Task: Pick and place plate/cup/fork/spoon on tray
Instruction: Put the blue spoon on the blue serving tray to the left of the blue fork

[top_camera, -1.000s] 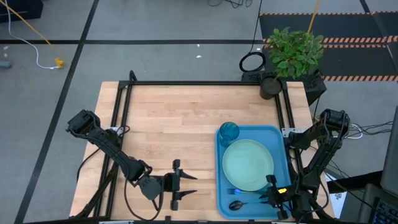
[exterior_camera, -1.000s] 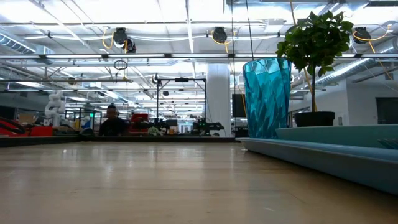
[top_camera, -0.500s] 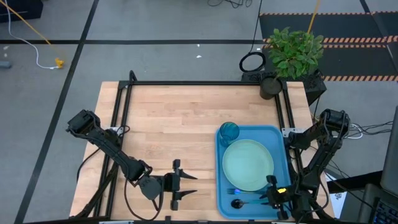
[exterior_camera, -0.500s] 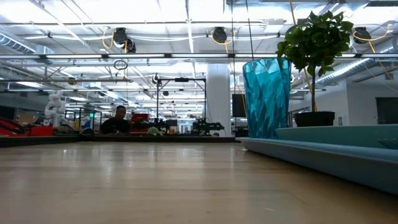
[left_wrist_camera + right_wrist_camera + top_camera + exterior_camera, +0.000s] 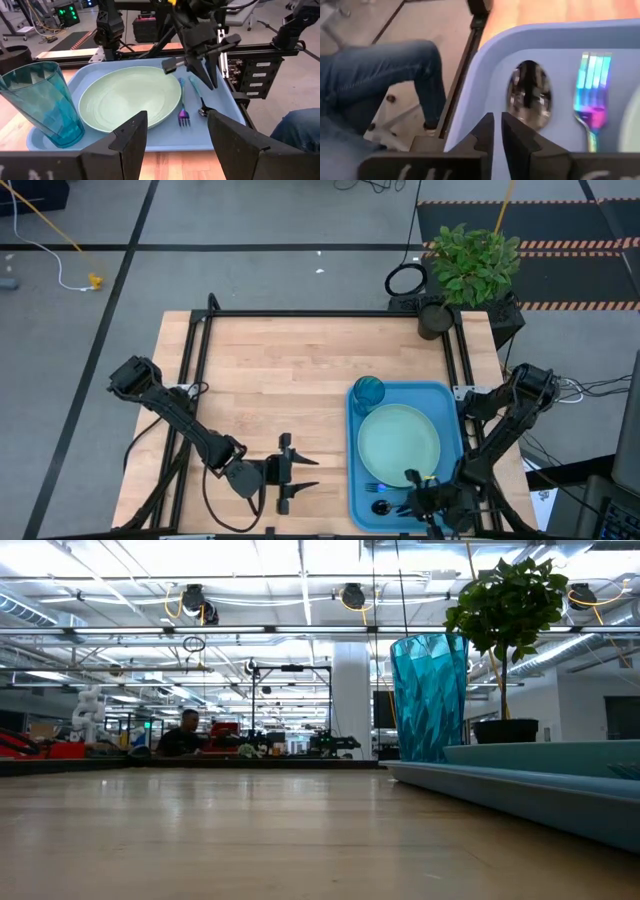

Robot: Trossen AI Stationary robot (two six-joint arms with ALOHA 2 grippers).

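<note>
The right claw (image 5: 418,498) hovers over the spoon's handle, hiding most of it, its fingers nearly touching and holding nothing. The spoon (image 5: 529,93), with its shiny oval bowl, and the fork (image 5: 183,111) lie on the blue plastic tray (image 5: 357,498) beside the round mint plate (image 5: 398,445) and faceted cup (image 5: 368,391). The left claw (image 5: 294,477) hangs half open over the wooden worktop (image 5: 270,380).

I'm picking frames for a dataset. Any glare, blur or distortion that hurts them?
Right wrist view: soft overall, spoon bowl mirrors the room, fork tines shine rainbow. Low view: bright ceiling lights, cup looms large. High view: even light, sharp.
</note>
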